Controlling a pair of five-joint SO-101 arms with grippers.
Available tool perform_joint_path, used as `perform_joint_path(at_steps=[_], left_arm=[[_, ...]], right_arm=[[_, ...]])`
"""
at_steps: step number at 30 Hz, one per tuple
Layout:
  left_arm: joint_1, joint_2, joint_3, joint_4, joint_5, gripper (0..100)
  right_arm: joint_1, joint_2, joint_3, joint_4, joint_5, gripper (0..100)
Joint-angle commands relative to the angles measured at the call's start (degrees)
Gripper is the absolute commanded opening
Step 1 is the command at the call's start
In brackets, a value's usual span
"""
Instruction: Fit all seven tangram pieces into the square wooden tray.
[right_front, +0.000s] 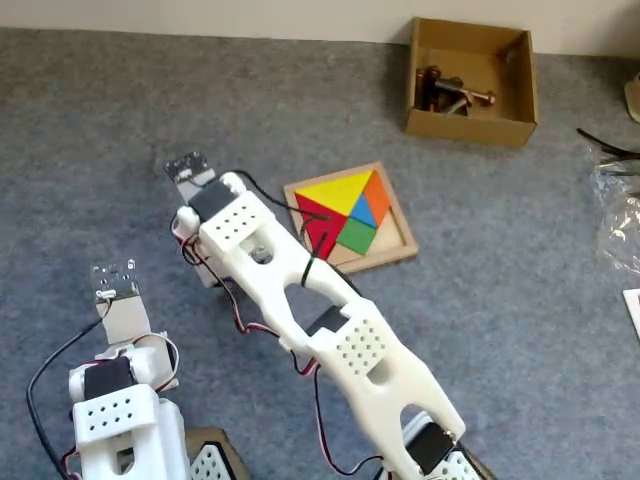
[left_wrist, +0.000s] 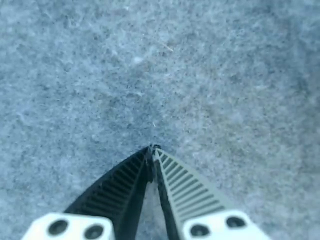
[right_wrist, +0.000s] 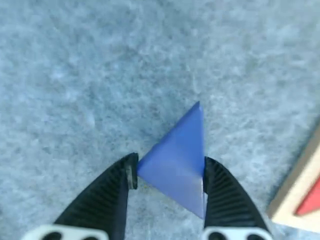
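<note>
The right hand (right_wrist: 169, 170) is gripping a blue triangle (right_wrist: 177, 157). One finger is pressing on a corner and the other is lying along the opposite edge, with the free tip pointing away from the wrist. The wooden tray (right_wrist: 294, 200) is sitting just beside that hand, its near corner close to the edge-side finger, so the carry is looking short and sideways. The left hand (left_wrist: 152, 149) is resting closed and empty over the bare grey desk (left_wrist: 150, 60), well apart from the tray.

overhead camera; both wrist cameras close
</note>
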Motion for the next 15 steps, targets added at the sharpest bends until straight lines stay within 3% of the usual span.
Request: perform_joint_path(at_steps=[1, 15], left_arm=[[1.8, -0.22, -0.04, 0.62, 0.62, 0], [1.8, -0.22, -0.04, 0.62, 0.62, 0]], right_arm=[[1.54, -0.75, -8.13, 3.82, -0.18, 9.1], [12.79, -1.1, -12.7, 7.52, 4.31, 9.1]])
